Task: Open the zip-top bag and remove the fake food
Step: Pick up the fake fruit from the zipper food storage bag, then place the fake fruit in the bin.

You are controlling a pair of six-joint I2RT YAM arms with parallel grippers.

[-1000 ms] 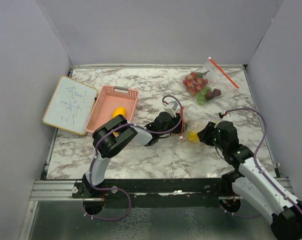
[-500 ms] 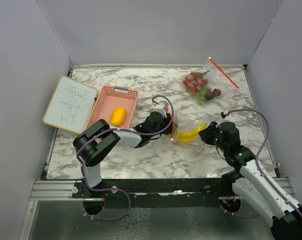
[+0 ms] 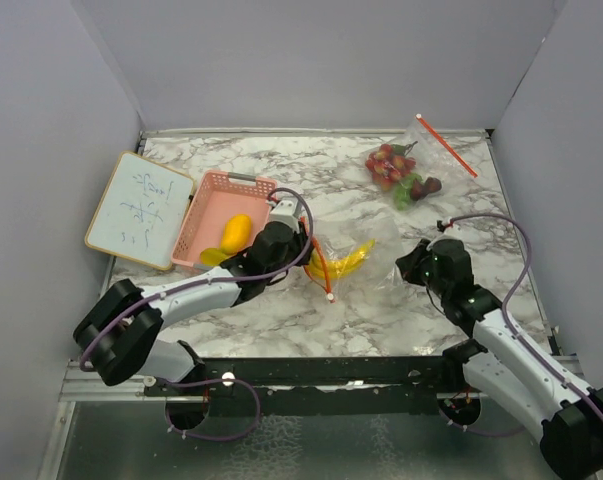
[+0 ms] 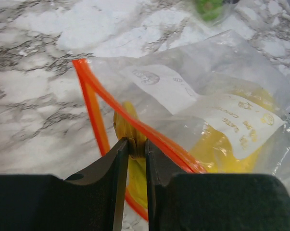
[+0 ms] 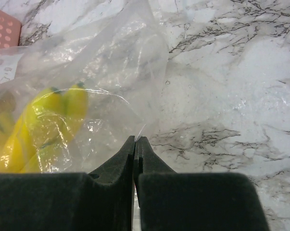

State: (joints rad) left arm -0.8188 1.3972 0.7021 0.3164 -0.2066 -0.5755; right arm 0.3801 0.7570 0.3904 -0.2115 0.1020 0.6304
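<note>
Toy banana point(image 3: 349, 260) pull from zip-top bag point(image 4: 173, 86)
Stem nipped in left claw point(image 4: 136, 144); right claw point(image 5: 135, 142) closed on bag film as anchor.

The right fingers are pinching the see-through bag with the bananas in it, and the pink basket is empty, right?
Not quite. The pink basket isn't empty: the top view shows a yellow toy fruit lying in it. The rest is right: the right fingers are pinching the see-through bag with the bananas in it.
</note>
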